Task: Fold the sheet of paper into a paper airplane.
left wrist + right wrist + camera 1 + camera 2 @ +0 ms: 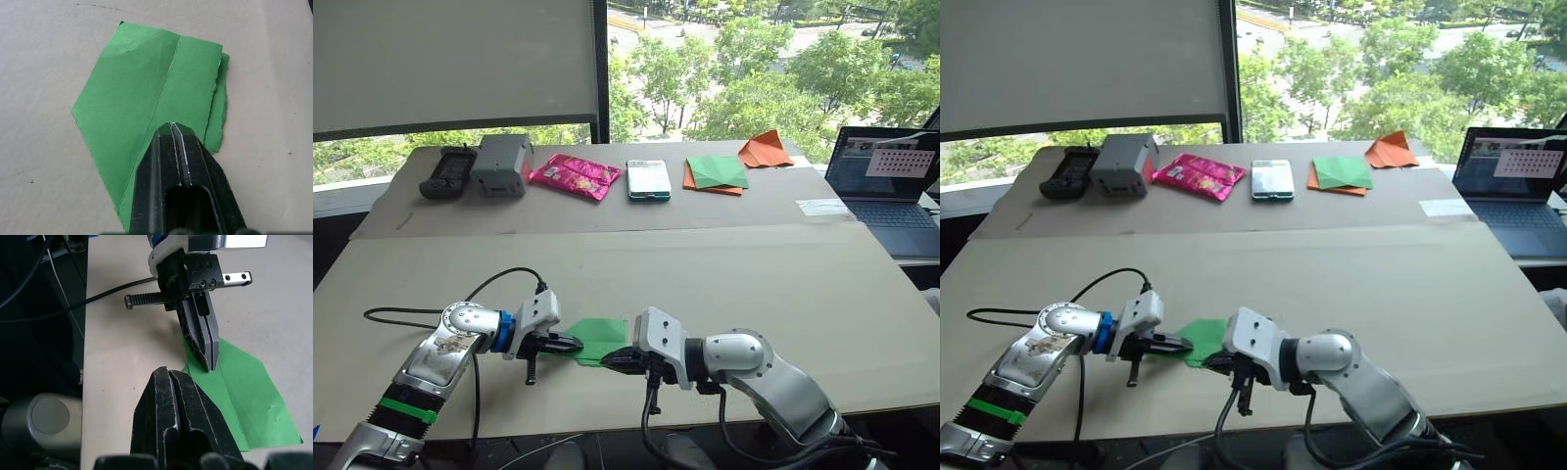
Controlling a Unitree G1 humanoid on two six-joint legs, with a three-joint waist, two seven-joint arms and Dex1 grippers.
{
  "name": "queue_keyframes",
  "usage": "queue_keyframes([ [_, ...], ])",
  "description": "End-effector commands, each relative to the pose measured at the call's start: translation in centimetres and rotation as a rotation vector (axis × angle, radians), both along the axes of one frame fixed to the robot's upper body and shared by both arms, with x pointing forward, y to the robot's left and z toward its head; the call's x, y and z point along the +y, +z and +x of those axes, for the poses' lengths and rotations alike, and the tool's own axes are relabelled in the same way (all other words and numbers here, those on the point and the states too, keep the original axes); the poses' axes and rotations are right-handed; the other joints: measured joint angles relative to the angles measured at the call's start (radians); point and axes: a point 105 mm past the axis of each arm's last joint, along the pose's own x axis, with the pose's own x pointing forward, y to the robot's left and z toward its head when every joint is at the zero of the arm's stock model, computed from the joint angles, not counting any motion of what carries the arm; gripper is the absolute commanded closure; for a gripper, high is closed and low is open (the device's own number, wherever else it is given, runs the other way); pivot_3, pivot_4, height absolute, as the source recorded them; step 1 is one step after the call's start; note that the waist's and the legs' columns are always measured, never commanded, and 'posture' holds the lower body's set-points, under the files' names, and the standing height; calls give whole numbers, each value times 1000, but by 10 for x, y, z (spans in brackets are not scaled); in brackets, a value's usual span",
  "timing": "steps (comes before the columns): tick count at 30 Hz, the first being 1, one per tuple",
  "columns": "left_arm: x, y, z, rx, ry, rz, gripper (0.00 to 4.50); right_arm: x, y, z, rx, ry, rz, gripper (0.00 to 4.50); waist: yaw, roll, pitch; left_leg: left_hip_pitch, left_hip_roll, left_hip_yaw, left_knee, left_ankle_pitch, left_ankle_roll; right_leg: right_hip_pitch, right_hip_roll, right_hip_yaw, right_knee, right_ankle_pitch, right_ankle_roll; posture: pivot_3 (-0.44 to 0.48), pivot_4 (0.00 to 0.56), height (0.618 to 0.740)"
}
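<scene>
Near the front edge of a cardboard-covered table (724, 284), the left gripper (570, 344) has its two black fingers pressed together, their tips resting on the near-left corner of the sheet of paper (599, 338). The green paper lies flat, partly folded with a centre crease, between both grippers. On its right, the right gripper (612, 360) is likewise clenched, its tips raised above the paper's edge.

We have the sheet of paper (600, 338) flat at the bench (724, 284) near edge, between left gripper (570, 344) and right gripper (612, 360). Far row, left to right: remote (447, 172), box (501, 164), snack packet (575, 176), small plastic case, paper stack (716, 174), folded paper (765, 150). Laptop (891, 181) sits far right.
</scene>
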Motion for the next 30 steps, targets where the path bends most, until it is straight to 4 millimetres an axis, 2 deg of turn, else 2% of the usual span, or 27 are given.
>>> queue_keyframes([
  [1,-5,2,-2,-19,-21,2,4500,-2,-5,24,-45,-130,-32,4485,-2,0,0,0,0,0,0,0,0,0,0,0,0,0,0,0,150,740],
  [4,-5,3,-2,-21,-19,0,4500,-2,-22,35,-8,-200,-47,4485,0,0,0,0,0,0,0,0,0,0,0,0,0,0,0,0,150,740],
  [11,-3,5,-2,-28,-7,1,4500,2,-42,26,56,-183,-66,4485,-2,0,0,0,0,0,0,0,1,0,0,0,0,0,0,0,150,740],
  [17,0,7,-2,-33,16,-6,4500,-2,-66,25,91,-206,-146,4485,-2,0,0,0,0,0,0,0,0,0,0,0,0,0,0,0,150,740],
  [22,9,15,-2,-15,75,-46,4500,-7,-74,26,105,-222,-173,4485,-2,1,-1,1,0,0,-1,0,1,0,0,0,0,0,0,0,150,740],
  [30,23,-1,-11,1,152,-14,4500,-8,-73,28,103,-234,-171,4485,-1,1,-3,1,1,0,-1,0,0,0,0,0,0,0,0,0,150,740],
])
